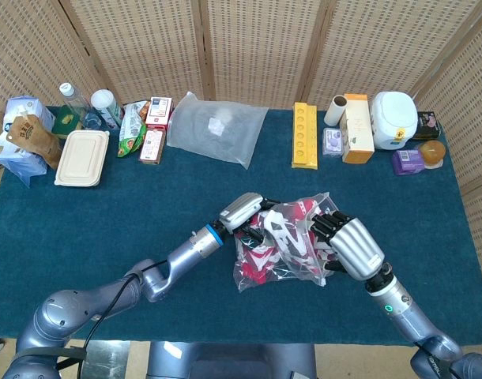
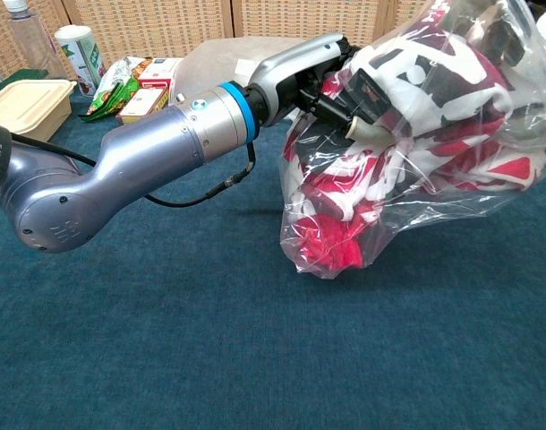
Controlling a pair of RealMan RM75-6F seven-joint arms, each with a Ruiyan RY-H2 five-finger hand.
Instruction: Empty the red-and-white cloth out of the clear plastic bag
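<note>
Far left of the table [image 1: 83, 221]: brown bag [image 1: 29, 136] on a blue pack [image 1: 12, 154], bottle [image 1: 73, 101], white can [image 1: 105, 106], beige lunchbox [image 1: 82, 158]; just right of these, green snack bag [image 1: 131, 130] and red boxes [image 1: 154, 130]; far centre, a flat grey bag [image 1: 216, 128] lying alone.

Left arm [image 1: 130, 280] reaches in from near left toward table centre; left hand [image 1: 242, 212] sits at the upper left edge of the bag [image 1: 292, 253], fingers [image 2: 345, 107] curled into plastic and cloth [image 1: 276, 237] there, holding both; chest view shows the fingers dug into the bunched cloth near the bag's top.

Bag is at table centre, near side, held between the two hands; the cloth is inside it, red and white with black patches, bunched; in chest view the lower red part of the cloth sags in the bag's bottom corner, which hangs low over the table; cannot tell if it touches.

Right hand [image 1: 345, 243] is against the bag's right side, fingers closed on the plastic, gripping it; right arm [image 1: 407, 324] runs off to near right.

Far right: yellow tray [image 1: 304, 134], paper roll [image 1: 336, 110], tall box [image 1: 357, 126], white appliance [image 1: 394, 118], purple box [image 1: 408, 162], orange round thing [image 1: 433, 151].
</note>
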